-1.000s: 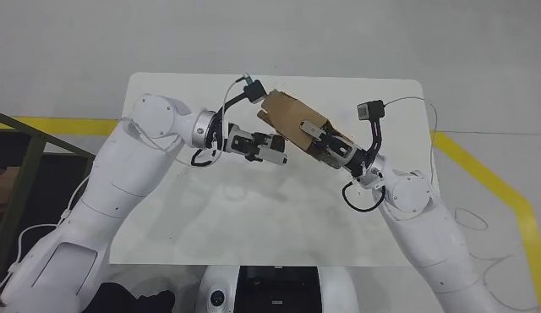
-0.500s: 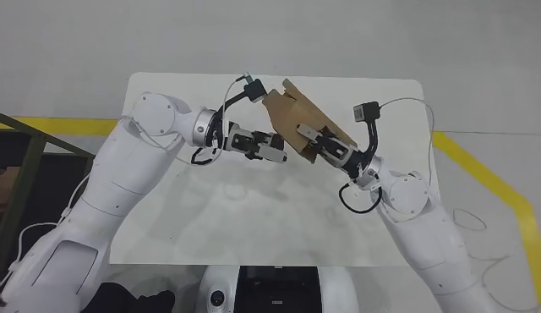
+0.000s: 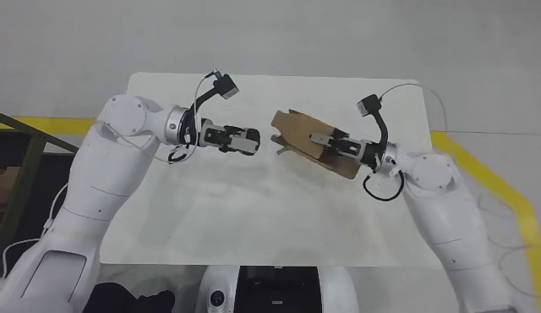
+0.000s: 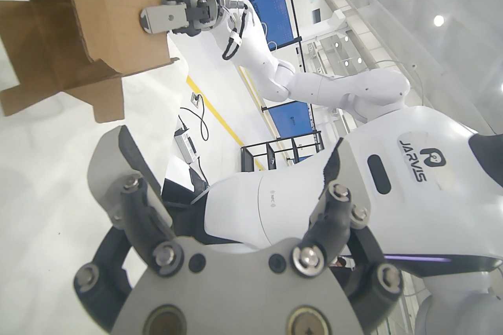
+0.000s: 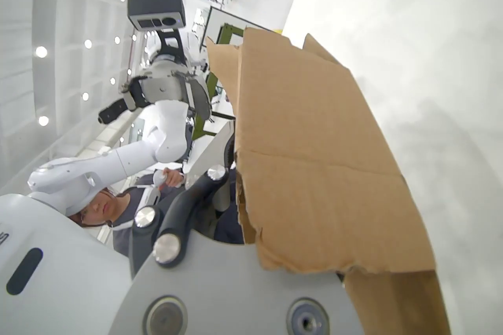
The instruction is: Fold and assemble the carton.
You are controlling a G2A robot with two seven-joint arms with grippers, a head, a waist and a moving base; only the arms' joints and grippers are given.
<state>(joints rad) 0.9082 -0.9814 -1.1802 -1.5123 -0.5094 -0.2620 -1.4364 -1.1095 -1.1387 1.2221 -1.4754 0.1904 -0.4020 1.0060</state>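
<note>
Pulled back toward the left of the top view, the left claw (image 3: 251, 138) is now parted from the cardboard carton (image 3: 297, 129) and is seen wide open, empty. Right of centre, over the white tabletop (image 3: 211, 220), the half-unfolded carton is held, one wall clamped by the right claw (image 3: 321, 138).

White table (image 3: 254, 220) with rounded corners, on pale grey floor. Yellow floor tape (image 3: 478, 167) at both ends. Dark metal frame (image 3: 25, 144) just off left end. Power adapter (image 4: 184, 144), corded, on floor. Blue wall panels (image 4: 271, 6) behind.
</note>
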